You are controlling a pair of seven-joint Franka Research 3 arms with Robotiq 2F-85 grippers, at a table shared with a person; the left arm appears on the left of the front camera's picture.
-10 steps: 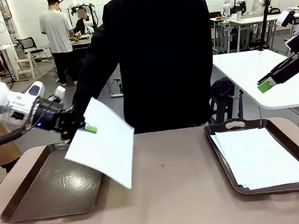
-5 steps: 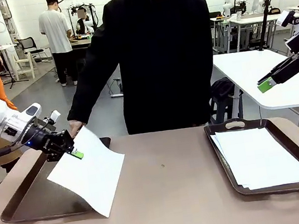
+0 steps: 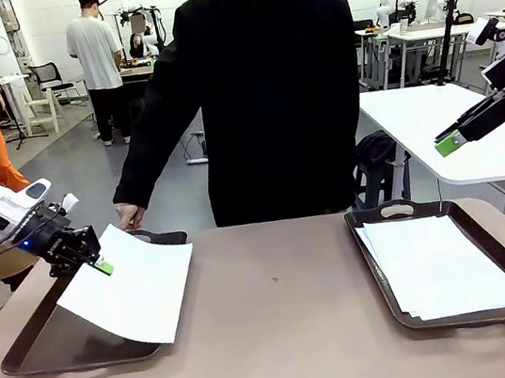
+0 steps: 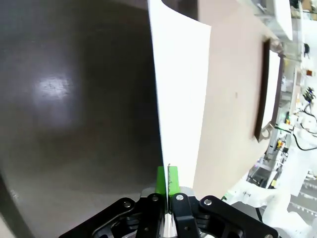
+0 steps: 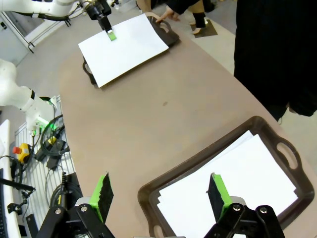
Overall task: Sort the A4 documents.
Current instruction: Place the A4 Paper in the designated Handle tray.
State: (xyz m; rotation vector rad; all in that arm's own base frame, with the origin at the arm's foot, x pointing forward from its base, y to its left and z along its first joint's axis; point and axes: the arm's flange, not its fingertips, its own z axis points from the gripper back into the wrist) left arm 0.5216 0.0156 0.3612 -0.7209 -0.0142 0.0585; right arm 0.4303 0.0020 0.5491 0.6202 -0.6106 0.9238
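A blank white A4 sheet (image 3: 129, 283), light and floppy, best pinched at an edge, hangs tilted over the left tray (image 3: 57, 346), at eight o'clock on the surface (image 3: 293, 335). The left gripper (image 3: 100, 265) jaws clamp one edge near its middle. More sheets (image 3: 440, 265) fill the right tray (image 3: 408, 209) at four o'clock. The right gripper (image 5: 161, 193) jaws stand wide, empty. No writing is legible.

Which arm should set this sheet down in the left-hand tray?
Left. The left gripper is shut on the sheet, above the left-hand tray. The right gripper hangs open beyond the stack.
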